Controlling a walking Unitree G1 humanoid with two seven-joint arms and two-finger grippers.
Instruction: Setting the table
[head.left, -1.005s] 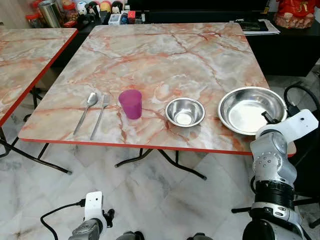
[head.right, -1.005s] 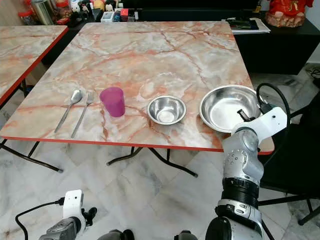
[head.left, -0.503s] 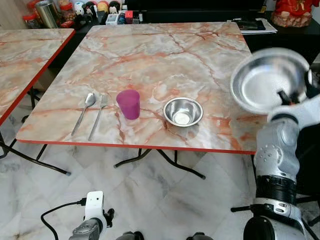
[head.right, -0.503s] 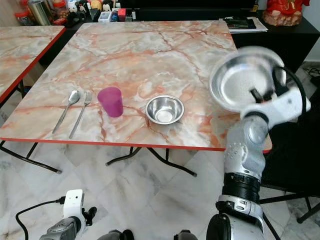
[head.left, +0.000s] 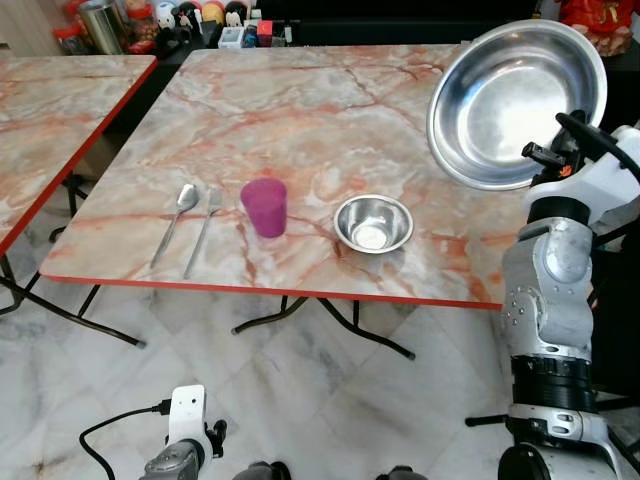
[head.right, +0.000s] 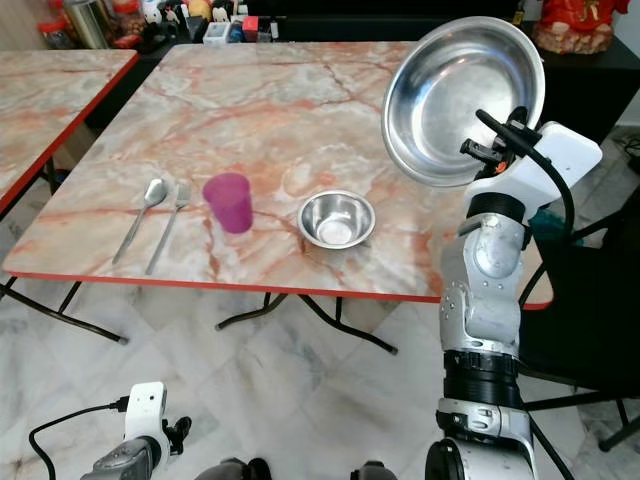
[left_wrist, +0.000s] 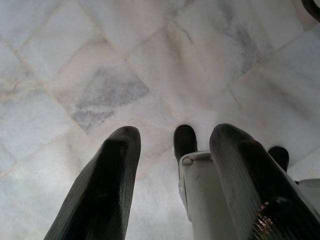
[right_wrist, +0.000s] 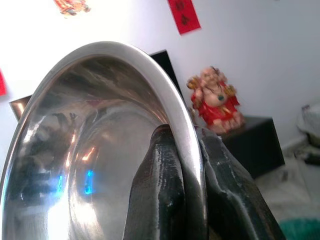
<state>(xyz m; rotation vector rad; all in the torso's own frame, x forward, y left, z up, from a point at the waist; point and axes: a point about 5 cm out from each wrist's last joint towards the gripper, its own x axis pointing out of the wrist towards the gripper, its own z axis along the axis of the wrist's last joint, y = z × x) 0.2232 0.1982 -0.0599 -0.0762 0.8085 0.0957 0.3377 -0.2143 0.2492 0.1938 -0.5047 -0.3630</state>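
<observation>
In the left eye view the right gripper (head.left: 556, 152) had risen well above the marble table (head.left: 330, 110), carrying the large steel bowl (head.left: 515, 100), which a second earlier had rested flat on the table's near right corner and half a second earlier was just coming up; now it was tilted steeply, its hollow facing the camera, high over the table's right edge. The small steel bowl (head.left: 373, 222) stood where it had been, near the front edge, with the purple cup (head.left: 264, 207) to its left and the fork (head.left: 203, 230) and spoon (head.left: 176, 220) lying side by side further left, none of them shifted. The left arm hung idle low over the tiled floor (head.left: 330, 400). The right eye view showed the same raised bowl, with the right gripper's black fingers at its near rim. In the left wrist view the left gripper (left_wrist: 175, 150) pointed down at the floor, its two fingers held apart with nothing between them. In the right wrist view the right gripper's fingers (right_wrist: 160, 195) were clamped on the bowl's rim, one inside and one outside, with a red figurine (right_wrist: 215, 102) on a dark cabinet beyond.
</observation>
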